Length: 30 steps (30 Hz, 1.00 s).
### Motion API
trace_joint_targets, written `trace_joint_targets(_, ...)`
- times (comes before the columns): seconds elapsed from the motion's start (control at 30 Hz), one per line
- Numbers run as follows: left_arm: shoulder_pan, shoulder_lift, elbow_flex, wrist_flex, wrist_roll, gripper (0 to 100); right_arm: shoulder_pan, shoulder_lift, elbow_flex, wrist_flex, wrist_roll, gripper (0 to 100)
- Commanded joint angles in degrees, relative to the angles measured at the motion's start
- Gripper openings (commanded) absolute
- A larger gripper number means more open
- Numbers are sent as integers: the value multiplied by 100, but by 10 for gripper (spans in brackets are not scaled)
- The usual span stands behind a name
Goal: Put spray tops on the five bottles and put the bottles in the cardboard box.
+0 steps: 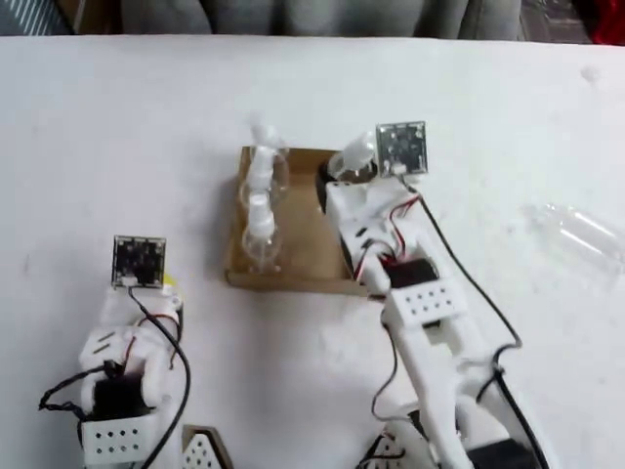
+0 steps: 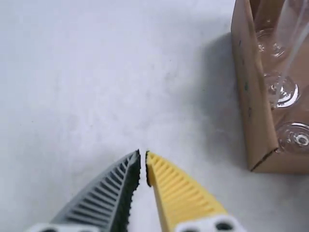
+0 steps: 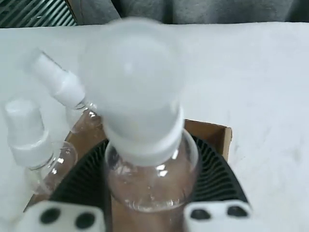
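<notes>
Left hand (image 2: 143, 162) sits low over the bare counter (image 1: 117, 117), near-left of the box. Its grey and yellow fingers are pressed together at the tips with nothing between them.

Cardboard box (image 1: 303, 249) is mid-counter, just beside the left hand's side, open top. Front bottle (image 1: 262, 234) and back bottle (image 1: 264, 171) stand inside along the box's left wall. Both are clear with white spray tops, and the back one is tilted. From the left wrist view, round clear bottle bases show inside the box wall.

Right hand (image 3: 150, 145) is at the box's far right corner, arm stretched over the box's right edge. It is pinching the held bottle (image 3: 149, 188), with one dark finger (image 3: 82, 179) on each side of the clear body. The spray top (image 3: 137, 92) is on this bottle, white and pointing up at the wrist camera. Cannot tell if the bottle's base touches the box floor.

Loose bottle (image 1: 576, 230) is far right, clear, lying on its side on the counter, well apart from the box. Cannot tell if it has a top.
</notes>
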Motion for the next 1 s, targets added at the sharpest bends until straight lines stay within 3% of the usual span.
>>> trace_joint_targets(0.0,-57,-57,-9,-158,-62,20,163,409,-695,-154,-26,16)
trace_joint_targets(0.5,-57,-40,-9,-158,-70,20,233,2176,-1855,-171,-18,16)
trace_joint_targets(0.97,-57,-40,-9,-158,-70,20,391,3064,-1908,-1226,-9,16)
